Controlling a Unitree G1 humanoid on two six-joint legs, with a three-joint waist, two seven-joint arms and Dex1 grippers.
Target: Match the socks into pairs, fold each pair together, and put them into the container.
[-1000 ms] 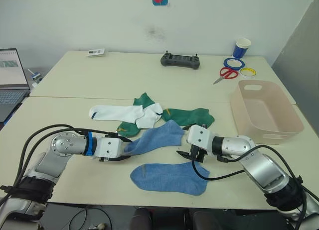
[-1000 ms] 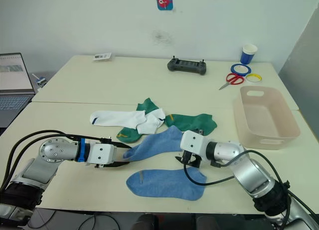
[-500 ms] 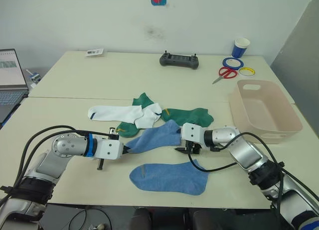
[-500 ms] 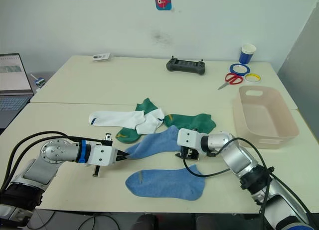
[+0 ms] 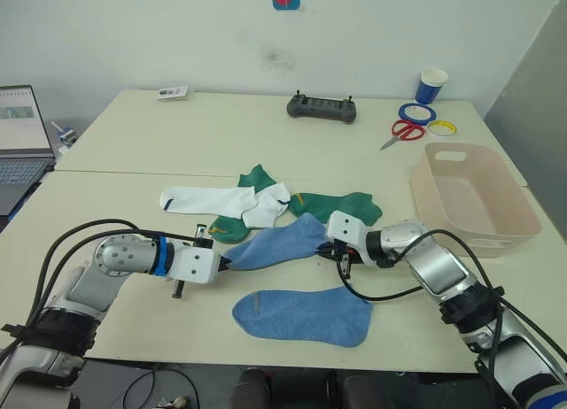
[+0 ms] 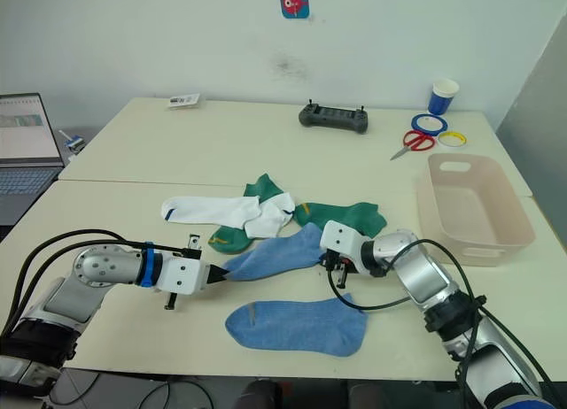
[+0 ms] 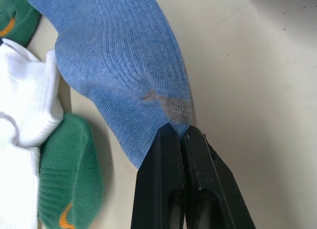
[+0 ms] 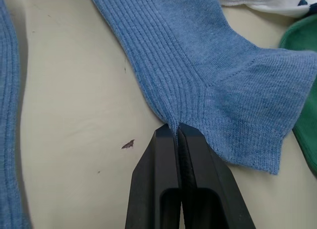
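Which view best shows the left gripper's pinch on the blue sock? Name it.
The left wrist view: the left gripper is shut on the blue sock, pinching its toe edge. The eye views show the sock stretched between both grippers, the pinch too small to judge.

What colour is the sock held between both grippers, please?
Light blue sock, clearest in the left wrist view.

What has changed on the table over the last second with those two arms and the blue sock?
The right gripper slid toward the upper blue sock and pinched its cuff end; the left gripper closed in place, now pinching the toe end. The sock is now held between them. The lower blue sock, the green and white socks and the container stayed put.
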